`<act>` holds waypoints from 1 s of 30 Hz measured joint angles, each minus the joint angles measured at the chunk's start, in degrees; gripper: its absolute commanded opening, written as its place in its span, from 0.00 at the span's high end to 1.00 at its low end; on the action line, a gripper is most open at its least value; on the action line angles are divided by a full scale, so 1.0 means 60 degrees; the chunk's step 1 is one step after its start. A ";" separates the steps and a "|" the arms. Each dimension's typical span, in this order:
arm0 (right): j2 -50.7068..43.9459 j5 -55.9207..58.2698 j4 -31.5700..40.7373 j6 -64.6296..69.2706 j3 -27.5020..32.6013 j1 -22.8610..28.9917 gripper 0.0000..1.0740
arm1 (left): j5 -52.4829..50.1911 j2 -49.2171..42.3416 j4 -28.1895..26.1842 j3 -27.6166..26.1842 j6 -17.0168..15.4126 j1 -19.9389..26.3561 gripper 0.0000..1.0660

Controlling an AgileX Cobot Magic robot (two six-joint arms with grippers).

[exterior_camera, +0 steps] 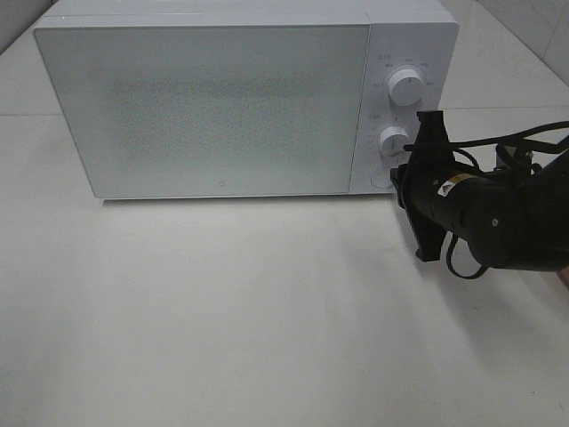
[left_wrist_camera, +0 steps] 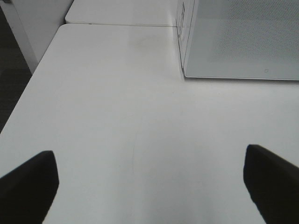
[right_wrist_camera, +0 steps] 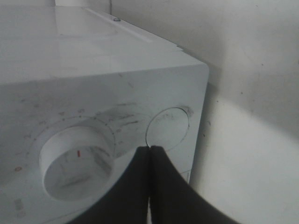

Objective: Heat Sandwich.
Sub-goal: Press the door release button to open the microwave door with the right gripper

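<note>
While microwave (exterior_camera: 213, 107) is shut: sandwich unseen.
Right gripper (right_wrist_camera: 149, 148): pressed together, tip at round button (right_wrist_camera: 170, 126).
Left gripper (left_wrist_camera: 148, 156): spread wide.
Risk: off-centre push slips, door unopened.

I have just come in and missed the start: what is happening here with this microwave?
The microwave is closed, and no sandwich is in view. The right gripper is shut, with its tips at the round button beside the lower dial on the control panel, apparently to press it. The left gripper hangs open over the table and holds nothing.
</note>
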 measured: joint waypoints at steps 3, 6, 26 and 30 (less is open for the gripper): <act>0.0172 0.0153 -0.0010 0.0000 -0.0201 -0.0029 1.00 | 0.0000 0.0000 0.0000 0.0000 0.0000 0.0000 0.05; 0.0430 0.0248 -0.0086 0.0000 -0.0449 -0.0029 1.00 | 0.0000 0.0000 0.0000 0.0000 0.0000 0.0000 0.05; 0.1442 -0.0095 0.0000 -0.0086 -0.1194 -0.0048 1.00 | 0.0000 0.0000 0.0000 0.0000 0.0000 0.0000 0.05; 0.1461 -0.0296 0.0105 -0.0220 -0.1194 -0.0048 1.00 | 0.0000 0.0000 0.0000 0.0000 0.0000 0.0000 0.05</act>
